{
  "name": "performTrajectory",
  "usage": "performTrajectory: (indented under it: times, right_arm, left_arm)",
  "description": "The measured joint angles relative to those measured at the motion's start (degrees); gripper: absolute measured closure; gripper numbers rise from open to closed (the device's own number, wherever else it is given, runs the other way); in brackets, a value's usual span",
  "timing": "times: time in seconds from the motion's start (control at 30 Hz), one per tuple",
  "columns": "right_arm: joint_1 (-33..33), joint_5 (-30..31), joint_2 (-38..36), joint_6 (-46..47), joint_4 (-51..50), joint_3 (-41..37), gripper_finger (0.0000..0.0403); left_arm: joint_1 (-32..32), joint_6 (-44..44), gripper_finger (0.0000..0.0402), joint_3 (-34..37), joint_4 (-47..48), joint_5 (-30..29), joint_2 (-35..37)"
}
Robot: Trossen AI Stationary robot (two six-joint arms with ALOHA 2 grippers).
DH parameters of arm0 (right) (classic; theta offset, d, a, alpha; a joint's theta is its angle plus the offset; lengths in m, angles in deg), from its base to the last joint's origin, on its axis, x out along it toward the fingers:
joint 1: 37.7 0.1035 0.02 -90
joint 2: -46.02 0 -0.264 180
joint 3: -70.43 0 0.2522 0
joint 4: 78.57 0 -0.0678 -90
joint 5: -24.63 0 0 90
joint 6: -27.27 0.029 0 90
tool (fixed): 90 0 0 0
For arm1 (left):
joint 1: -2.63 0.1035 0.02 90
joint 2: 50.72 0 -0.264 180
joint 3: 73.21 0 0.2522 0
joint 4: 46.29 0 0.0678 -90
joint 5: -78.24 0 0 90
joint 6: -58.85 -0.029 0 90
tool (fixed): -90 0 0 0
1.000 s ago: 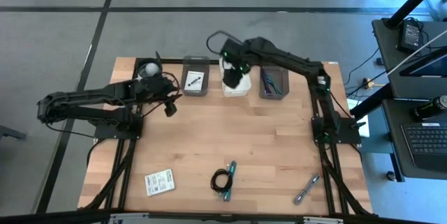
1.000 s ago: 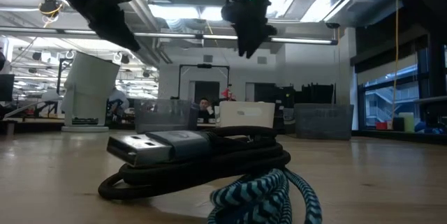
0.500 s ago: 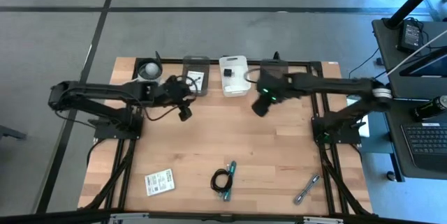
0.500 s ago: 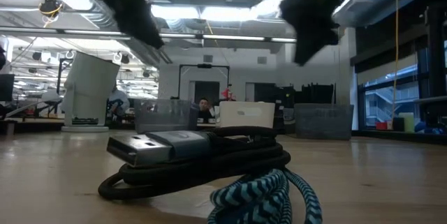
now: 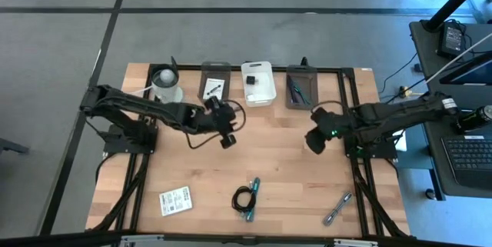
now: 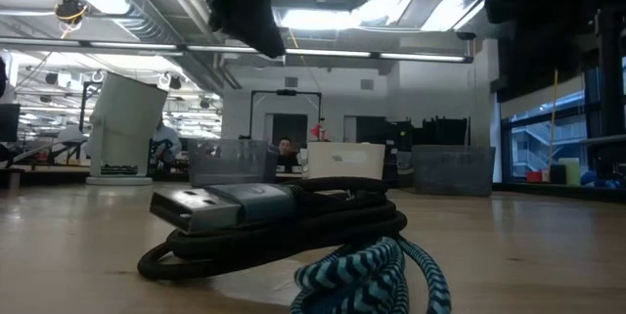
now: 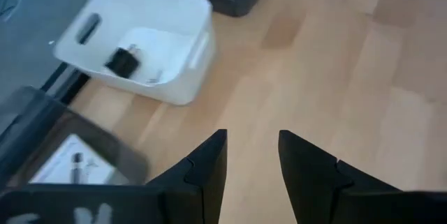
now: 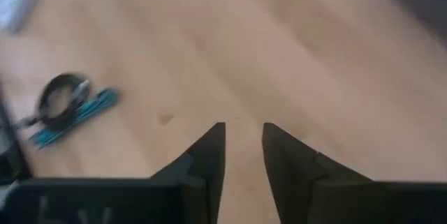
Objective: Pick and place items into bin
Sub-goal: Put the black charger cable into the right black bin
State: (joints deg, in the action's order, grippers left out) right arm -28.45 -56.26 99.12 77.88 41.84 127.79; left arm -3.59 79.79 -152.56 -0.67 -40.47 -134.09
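Note:
My left gripper (image 5: 227, 136) hangs open and empty over the table's middle, near the white bin (image 7: 183, 51) that holds a small black cube (image 7: 124, 61). My right gripper (image 5: 314, 141) is open and empty too, right of centre, in front of the dark bin (image 5: 301, 91) with teal-handled tools. A black coiled cable with a teal braided one (image 5: 247, 198) (image 8: 67, 107) (image 6: 279, 224) lies flat near the near edge. A white printed card (image 5: 175, 201) lies at near left. A silver metal piece (image 5: 337, 208) lies at near right.
Three bins stand in a row along the far edge; the grey one (image 5: 215, 85) holds a printed card. A white cup with a ball (image 5: 164, 84) stands left of them. Bare wood lies between the two grippers and the items by the near edge.
My left gripper has travelled from beside the cup toward the right and the near edge, to the table's middle. My right gripper has left the spot over the white bin and swung toward the right and near edges, with its arm drawn back to the right side.

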Motion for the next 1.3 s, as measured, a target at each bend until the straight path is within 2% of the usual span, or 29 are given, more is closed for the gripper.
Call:
performTrajectory:
  times: [0.17, 0.3, 0.53, 0.67, 0.87, 1.07, 1.3]
  right_arm:
    - [6.9, -1.1, -0.2, -0.1, 8.3, -2.9, 0.0348]
    - [11.1, -1.2, 1.2, 0.4, 14.0, -3.8, 0.0393]
    - [16.4, -1.1, 8.7, 7.3, 22.1, -3.8, 0.0400]
    - [19.1, -0.6, 16.9, 12.5, 24.8, -0.8, 0.0401]
    - [20.3, 1.8, 32.0, 13.4, 20.9, 15.5, 0.0401]
    - [20.2, 2.0, 46.7, 12.8, 3.5, 36.2, 0.0402]
    - [19.1, 1.9, 61.4, 12.0, -8.0, 57.6, 0.0401]
  left_arm:
    - [-3.8, 6.2, 0.0277, -2.5, 3.2, -0.2, -4.1]
    - [-6.9, 11.8, 0.0277, -2.9, 8.8, -0.1, -4.7]
    - [-10.6, 11.0, 0.0277, -2.9, 20.9, 4.9, -4.5]
    - [-12.2, 7.7, 0.0277, -1.2, 20.7, 7.9, -4.5]
    - [-17.2, 4.9, 0.0277, 6.4, 11.6, 10.5, -3.6]
    - [-23.1, 7.4, 0.0277, 12.2, 8.9, 10.6, -0.8]
    - [-28.7, 10.6, 0.0277, 14.6, 8.8, 8.2, 3.1]
